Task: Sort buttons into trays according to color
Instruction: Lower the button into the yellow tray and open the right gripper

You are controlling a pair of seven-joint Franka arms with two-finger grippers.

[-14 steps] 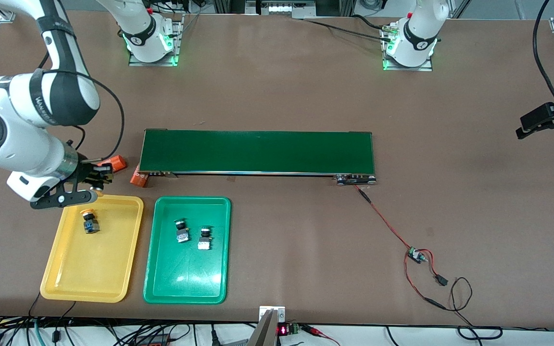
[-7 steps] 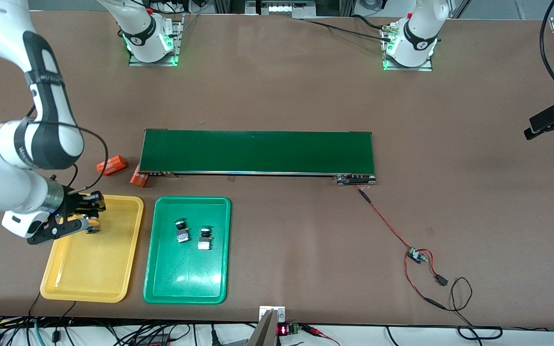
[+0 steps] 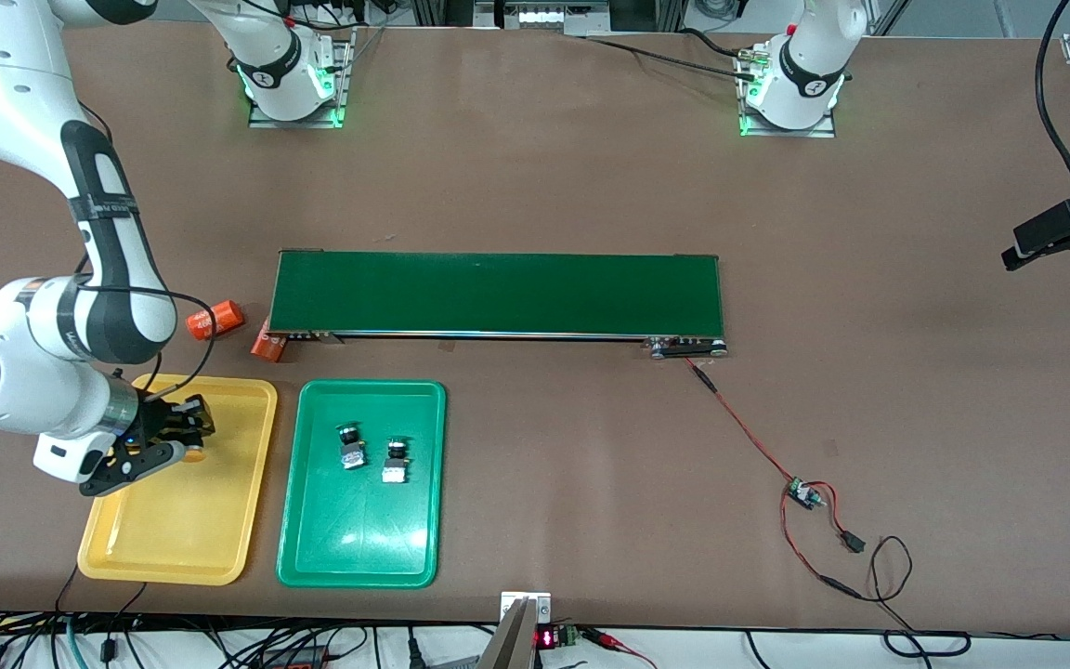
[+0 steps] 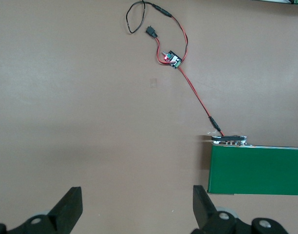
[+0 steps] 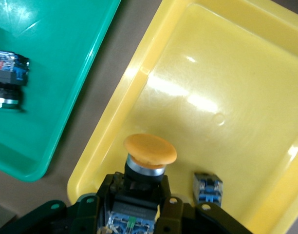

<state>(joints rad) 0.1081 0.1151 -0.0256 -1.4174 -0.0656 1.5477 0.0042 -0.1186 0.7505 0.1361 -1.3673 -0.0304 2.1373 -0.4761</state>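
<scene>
**Yellow-capped button held over the yellow tray**

The yellow tray (image 3: 219,520) and green tray (image 3: 312,548) lie side by side, rims apart, at the table's near edge. Two dark-capped buttons (image 3: 350,445) sit in the green one. The right gripper (image 3: 184,435) clasps a yellow-capped button (image 5: 150,151) over the yellow tray, where a second button's body (image 5: 207,187) rests. An orange cylinder (image 3: 215,319) bears unreadable white print. The left gripper (image 4: 138,204), released, waits over bare table.

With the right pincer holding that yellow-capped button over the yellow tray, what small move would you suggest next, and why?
Probably lower a little and open. The right pincer grips the yellow-capped button over the yellow tray, close to another button lying there, so it should come down clear of that one. The left pincer waits open off toward its end of the table.
</scene>
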